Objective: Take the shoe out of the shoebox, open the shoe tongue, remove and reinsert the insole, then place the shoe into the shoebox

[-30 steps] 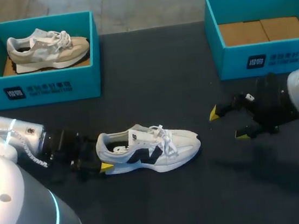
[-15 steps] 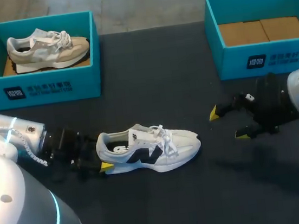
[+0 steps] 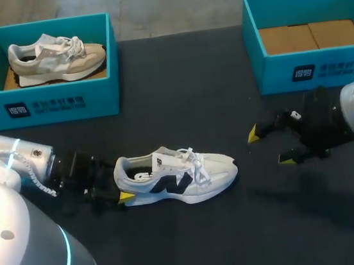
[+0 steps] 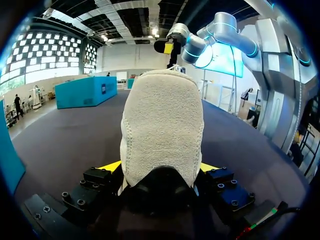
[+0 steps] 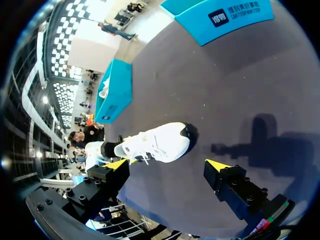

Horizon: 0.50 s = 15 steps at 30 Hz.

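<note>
A white shoe [image 3: 179, 176] with a dark side logo lies on its sole on the black table [image 3: 177, 81], toe pointing right. My left gripper [image 3: 114, 187] sits at its heel, one yellow tip showing on the near side. In the left wrist view the suede heel [image 4: 162, 132] fills the gap of that gripper [image 4: 160, 167], a yellow tip pressed against each side. My right gripper [image 3: 270, 147] hovers open right of the toe, apart from it. In the right wrist view the shoe [image 5: 157, 142] lies ahead of the wide-spread right gripper [image 5: 167, 165], nothing between its fingers.
A teal shoebox [image 3: 63, 101] at the back left holds a beige shoe [image 3: 56, 57]. A second teal shoebox [image 3: 314, 67] at the back right shows only its brown cardboard floor. Bare table stretches between the boxes and in front of the white shoe.
</note>
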Each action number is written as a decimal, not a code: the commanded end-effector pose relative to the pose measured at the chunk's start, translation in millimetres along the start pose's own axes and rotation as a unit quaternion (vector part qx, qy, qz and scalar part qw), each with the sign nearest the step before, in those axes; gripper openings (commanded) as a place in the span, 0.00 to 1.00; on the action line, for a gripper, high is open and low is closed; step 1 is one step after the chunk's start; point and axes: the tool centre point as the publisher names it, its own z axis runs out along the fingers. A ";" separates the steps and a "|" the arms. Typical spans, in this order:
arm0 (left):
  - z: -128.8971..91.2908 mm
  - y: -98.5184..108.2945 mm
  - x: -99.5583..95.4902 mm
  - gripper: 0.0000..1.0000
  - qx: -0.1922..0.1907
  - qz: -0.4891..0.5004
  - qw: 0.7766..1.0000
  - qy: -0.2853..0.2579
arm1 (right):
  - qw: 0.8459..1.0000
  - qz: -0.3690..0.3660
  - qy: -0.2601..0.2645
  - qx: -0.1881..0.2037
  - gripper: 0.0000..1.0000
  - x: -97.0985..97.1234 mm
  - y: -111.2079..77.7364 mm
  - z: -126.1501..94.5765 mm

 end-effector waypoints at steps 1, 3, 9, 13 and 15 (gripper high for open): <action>5.7 4.4 -3.0 0.00 -0.001 0.000 1.000 0.000 | 1.000 0.001 -0.002 -0.001 1.00 1.2 -1.7 -0.2; 5.7 4.4 -3.0 0.00 -0.001 0.000 1.000 0.000 | 1.000 0.001 -0.002 -0.001 1.00 1.2 -1.7 -0.2; 5.7 4.4 -3.0 0.00 -0.001 0.000 1.000 0.000 | 1.000 0.009 -0.022 -0.002 1.00 14.9 -2.4 17.6; 5.7 4.4 -3.0 0.00 -0.001 0.000 1.000 0.000 | 0.998 0.015 -0.054 -0.004 1.00 32.3 -2.0 38.2; 5.7 4.4 -3.0 0.00 -0.001 0.000 1.000 0.000 | 0.998 0.014 -0.060 -0.005 1.00 41.4 -2.4 47.1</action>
